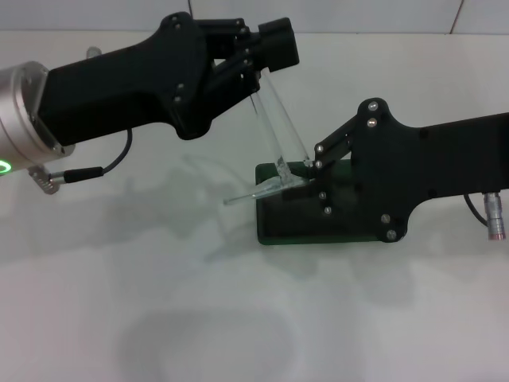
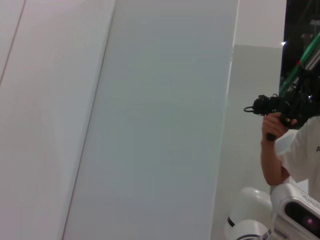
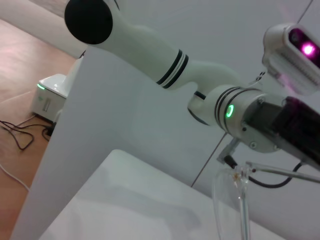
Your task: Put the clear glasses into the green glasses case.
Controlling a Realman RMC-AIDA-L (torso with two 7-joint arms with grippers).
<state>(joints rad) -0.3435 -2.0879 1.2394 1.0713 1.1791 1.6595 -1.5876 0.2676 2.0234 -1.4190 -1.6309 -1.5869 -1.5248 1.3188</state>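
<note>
The left claw (image 1: pixel 266 48) is reaching in from the left, high over the white table (image 1: pixel 159 318), and is clenched on the end of one arm of the clear glasses (image 1: pixel 278 135). That arm is slanting down and to the right towards the green glasses case (image 1: pixel 318 231), which is lying open near the middle of the table. The lens end of the glasses is hanging just over the case's far left corner, with the other arm sticking out to the left past the case rim. The right claw (image 1: pixel 314 179) is coming in from the right, low over the case, and is resting at the lens end; whether it is gripping the frame or only steadying it cannot be told, as the fingertips are hidden.

To do this step well, the glasses probably need to be turned level and lined up with the long side of the case, then lowered slowly. The loose arm should be folded in first, or it will likely catch on the rim.
</note>
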